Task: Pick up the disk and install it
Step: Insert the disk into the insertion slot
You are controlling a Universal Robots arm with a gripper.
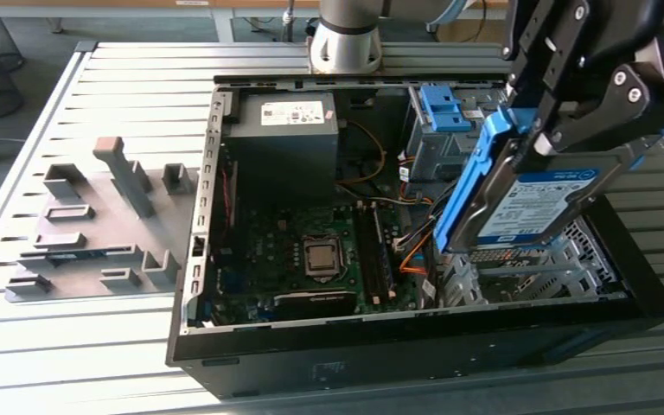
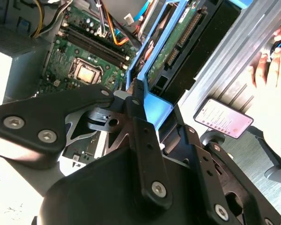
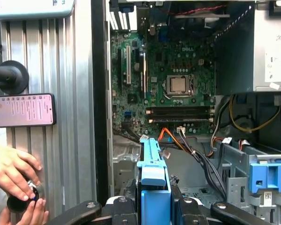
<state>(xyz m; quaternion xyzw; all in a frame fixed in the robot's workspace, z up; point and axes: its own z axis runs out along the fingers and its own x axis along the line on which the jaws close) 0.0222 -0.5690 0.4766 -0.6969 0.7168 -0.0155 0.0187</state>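
Hanging from the gripper (image 1: pixel 543 130), the disk (image 1: pixel 534 203) is clamped at its upper end across its blue rails (image 1: pixel 470 181), above the open computer case (image 1: pixel 424 346). Its long axis tilts steeply, the lower end aimed down at the grey metal drive cage (image 1: pixel 528 272) directly beneath, apart from it. The case holds the motherboard (image 1: pixel 297 251) and the power-supply box (image 1: pixel 286 138); blue brackets (image 1: pixel 442 108) top a bay just beyond the cage. Outside the case, in the first wrist view, a person's hands (image 3: pixel 14 176) work near a phone (image 3: pixel 21 110).
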